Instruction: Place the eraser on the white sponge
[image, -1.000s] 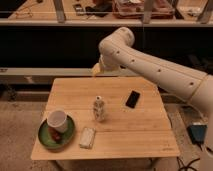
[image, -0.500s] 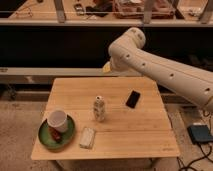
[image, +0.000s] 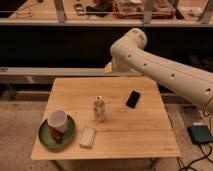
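1. A light wooden surface (image: 125, 131) stands on a speckled floor, with dark shelving behind its far edge.
2. A thick white robot arm (image: 165, 75) reaches in from the right side and bends high above the far edge of the surface.
3. The gripper (image: 108, 67) shows only as a small yellowish tip peeking out at the left of the arm's bend, over the middle of the far edge. It is well apart from everything on the surface. Whether it is released or clenched cannot be told, and nothing can be seen in it.
4. The eraser (image: 132, 99), a flat black block, lies on the surface towards the far right corner, tilted at a slight angle. Nothing touches it.
5. The white sponge (image: 87, 138), a pale pad, lies close to the near edge, left of the middle. Its top is bare.
6. The eraser and the sponge are well apart, and a small clear bottle (image: 99, 108) stands upright between them, near the middle of the surface.
7. A green plate (image: 69, 136) sits by the near left corner, just beside the sponge.
8. A white cup (image: 58, 120) stands upright on the far part of the plate, and a small red thing (image: 54, 135) lies on the plate in front of it.
9. A flat blue-grey box (image: 200, 134) with a cable lies on the floor off the right edge.
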